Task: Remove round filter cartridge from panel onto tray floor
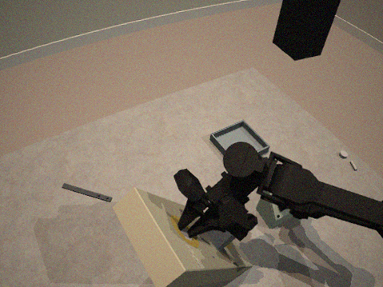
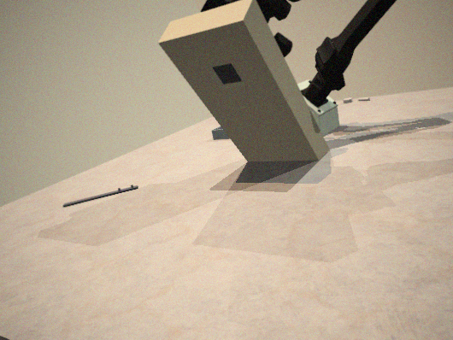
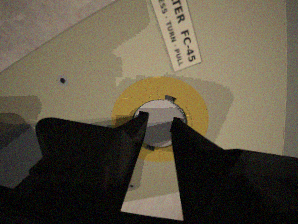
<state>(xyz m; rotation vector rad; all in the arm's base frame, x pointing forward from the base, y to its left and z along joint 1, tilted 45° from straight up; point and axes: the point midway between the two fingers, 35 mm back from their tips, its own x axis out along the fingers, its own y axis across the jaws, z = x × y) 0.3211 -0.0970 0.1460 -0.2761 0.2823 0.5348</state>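
Note:
The cream service panel (image 1: 146, 228) (image 2: 256, 111) (image 3: 240, 100) stands tilted on the table. On its face a yellow ring (image 3: 192, 100) (image 1: 183, 235) surrounds the round grey filter cartridge (image 3: 160, 109), which sits flush in its hole. My gripper (image 3: 160, 120) (image 1: 186, 225) points at the panel face with its two fingertips on the cartridge, a narrow gap between them. Nothing is clamped between the fingers. The cartridge's slots are hidden by the fingertips. The grey tray (image 1: 219, 139) lies on the table behind my arm, and a corner shows in the exterior view (image 2: 220, 133).
A label reading FC-45 (image 3: 176, 30) is on the panel above the ring. A thin grey bar (image 1: 86, 192) (image 2: 100, 196) lies on the table left of the panel. Two small white pieces (image 1: 343, 153) lie far right. A black box (image 1: 307, 15) hangs overhead.

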